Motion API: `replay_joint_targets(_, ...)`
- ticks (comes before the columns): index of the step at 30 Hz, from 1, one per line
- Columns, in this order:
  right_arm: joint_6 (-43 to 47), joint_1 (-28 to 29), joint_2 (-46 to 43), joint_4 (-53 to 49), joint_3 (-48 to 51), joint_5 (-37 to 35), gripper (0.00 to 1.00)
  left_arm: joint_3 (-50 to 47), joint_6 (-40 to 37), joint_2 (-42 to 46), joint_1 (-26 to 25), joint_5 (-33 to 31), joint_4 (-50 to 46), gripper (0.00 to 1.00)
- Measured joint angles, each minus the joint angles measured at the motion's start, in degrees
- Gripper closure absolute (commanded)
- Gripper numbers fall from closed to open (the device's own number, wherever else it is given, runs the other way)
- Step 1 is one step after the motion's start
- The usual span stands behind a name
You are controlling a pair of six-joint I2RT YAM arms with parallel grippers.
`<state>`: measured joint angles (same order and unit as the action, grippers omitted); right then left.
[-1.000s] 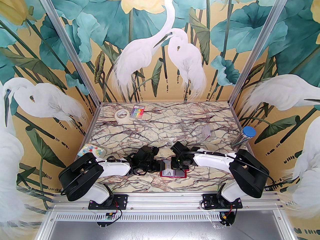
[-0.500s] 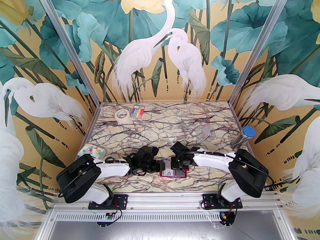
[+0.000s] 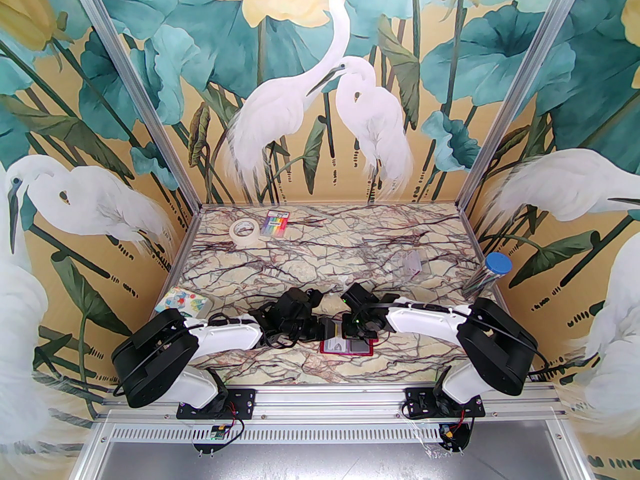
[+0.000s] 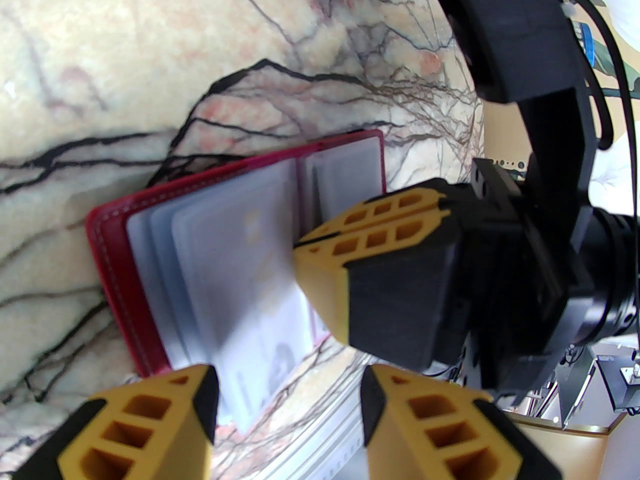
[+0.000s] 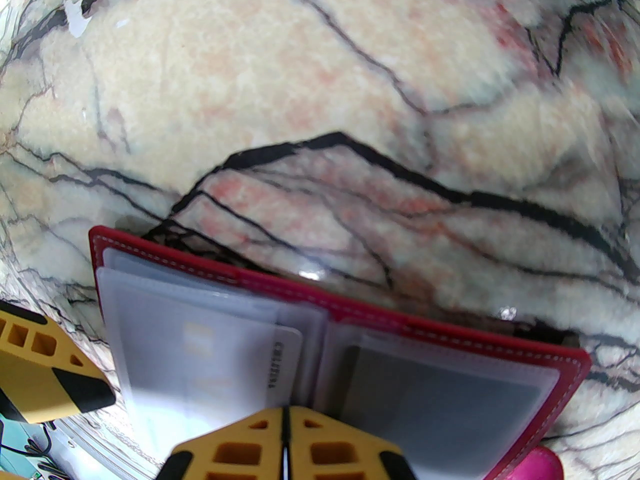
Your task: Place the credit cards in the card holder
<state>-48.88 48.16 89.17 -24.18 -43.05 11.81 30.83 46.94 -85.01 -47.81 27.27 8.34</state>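
Observation:
The red card holder (image 3: pixel 331 347) lies open on the marble near the front edge, its clear sleeves facing up (image 4: pixel 150 228). A pale grey credit card (image 5: pixel 220 363) sits partly in a left-hand sleeve, its end sticking out toward my left gripper (image 4: pixel 290 403). That gripper is open, its fingers either side of the card's near end without pinching it. A dark card (image 5: pixel 440 398) fills a right-hand sleeve. My right gripper (image 5: pixel 285 420) is shut, its tips pressed on the holder's middle fold (image 4: pixel 305 248). In the top view both grippers (image 3: pixel 327 329) (image 3: pixel 356 337) meet over the holder.
A tape roll (image 3: pixel 245 230) and a rainbow-striped packet (image 3: pixel 277 223) lie at the back left. A clear plastic case (image 3: pixel 407 263) and a blue-capped tube (image 3: pixel 492 273) are at the right. A patterned box (image 3: pixel 182 303) sits by the left wall.
The left arm has shifted slightly right toward the holder, and its jaws have widened a little. The right arm has stayed put.

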Motion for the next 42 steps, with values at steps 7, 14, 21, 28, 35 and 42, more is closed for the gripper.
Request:
replay_joint_targets(7,0.0,0.0,0.0,0.0,0.0,0.0,0.92,0.0,0.0,-0.6,-0.2,-0.2,0.0,0.48)
replay_joint_targets(14,0.0,0.0,0.0,0.0,0.0,0.0,0.92,0.0,0.0,-0.8,-0.2,-0.2,0.0,0.48)
replay_joint_targets(21,0.0,0.0,0.0,0.2,0.1,0.0,0.92,0.0,0.0,-1.4,-0.2,-0.2,0.0,0.48)
replay_joint_targets(28,0.0,0.0,0.0,0.2,0.1,0.0,0.92,0.0,0.0,-1.4,-0.6,-0.2,0.0,0.48)
replay_joint_targets(35,0.0,0.0,0.0,0.2,0.1,0.0,0.92,0.0,0.0,-1.4,-1.0,-0.2,0.0,0.48)
replay_joint_targets(42,0.0,0.0,-0.1,0.4,0.2,0.2,0.91,0.0,0.5,-1.4,-1.4,0.3,1.2,0.48)
